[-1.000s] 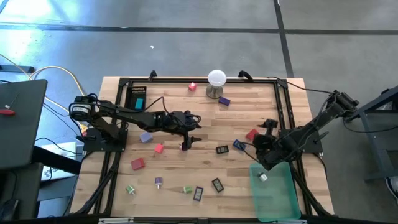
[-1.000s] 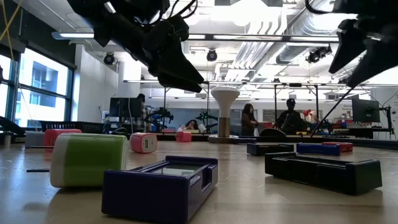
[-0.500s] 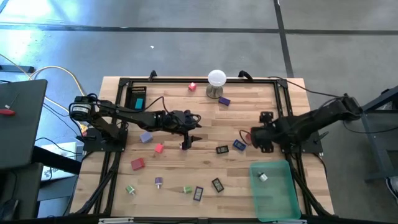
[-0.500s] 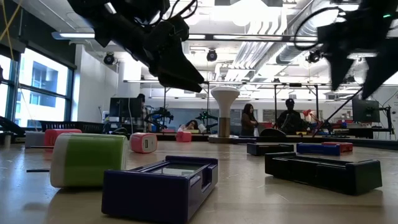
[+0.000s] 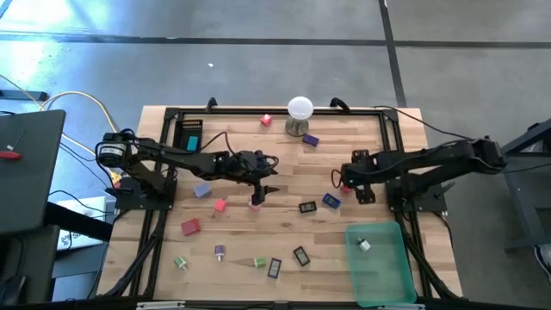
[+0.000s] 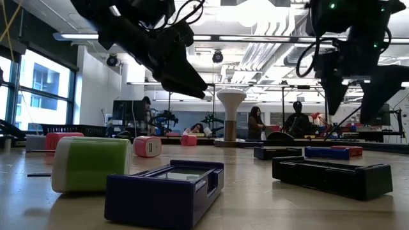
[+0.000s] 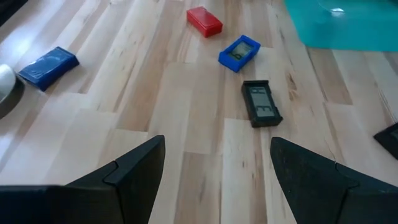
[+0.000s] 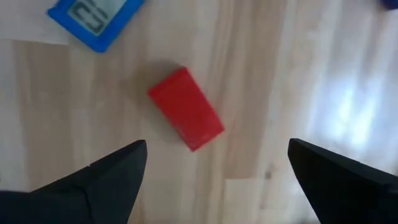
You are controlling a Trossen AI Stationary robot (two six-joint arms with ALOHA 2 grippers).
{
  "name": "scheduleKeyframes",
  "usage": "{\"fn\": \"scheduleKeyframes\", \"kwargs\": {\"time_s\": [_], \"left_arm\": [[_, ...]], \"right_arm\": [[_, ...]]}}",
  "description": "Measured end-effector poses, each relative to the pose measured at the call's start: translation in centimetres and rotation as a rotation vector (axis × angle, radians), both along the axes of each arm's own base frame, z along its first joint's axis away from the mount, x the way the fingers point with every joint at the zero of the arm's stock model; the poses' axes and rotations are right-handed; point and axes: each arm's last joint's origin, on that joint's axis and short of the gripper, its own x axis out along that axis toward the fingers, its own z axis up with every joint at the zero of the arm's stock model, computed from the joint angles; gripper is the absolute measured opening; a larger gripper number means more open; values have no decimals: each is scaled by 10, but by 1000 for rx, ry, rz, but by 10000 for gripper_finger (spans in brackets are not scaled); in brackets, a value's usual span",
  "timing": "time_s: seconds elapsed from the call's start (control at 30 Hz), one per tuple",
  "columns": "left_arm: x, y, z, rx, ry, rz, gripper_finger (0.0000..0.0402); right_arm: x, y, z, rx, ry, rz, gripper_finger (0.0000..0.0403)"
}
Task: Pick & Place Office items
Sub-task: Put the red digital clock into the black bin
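My right end effector (image 8: 211, 180) hovers over the red block (image 8: 186, 109) on the desk (image 5: 284, 164), fingers apart, empty. Next: drop straight down, close on it, carry to the green tray (image 5: 380, 267). Left end effector (image 7: 214, 174) open, idle mid-desk.

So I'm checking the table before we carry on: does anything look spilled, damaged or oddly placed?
Nothing stands out. The office items lie loose over the wooden table, none visibly broken. One small piece already sits in the green tray. The right gripper, open, hovers over a red block; the left gripper is open over bare wood.
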Motion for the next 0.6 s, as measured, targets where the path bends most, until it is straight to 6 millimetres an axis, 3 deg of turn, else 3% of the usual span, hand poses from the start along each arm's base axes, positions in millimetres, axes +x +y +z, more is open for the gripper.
{"fn": "scheduleKeyframes", "kwargs": {"time_s": [0.33,0.6], "left_arm": [[-3,5,-4,-43,45,40,285],[-4,5,-6,-45,67,41,285]], "right_arm": [[0,-11,-6,111,-6,40,377],[1,-11,-6,98,0,125,373]]}}
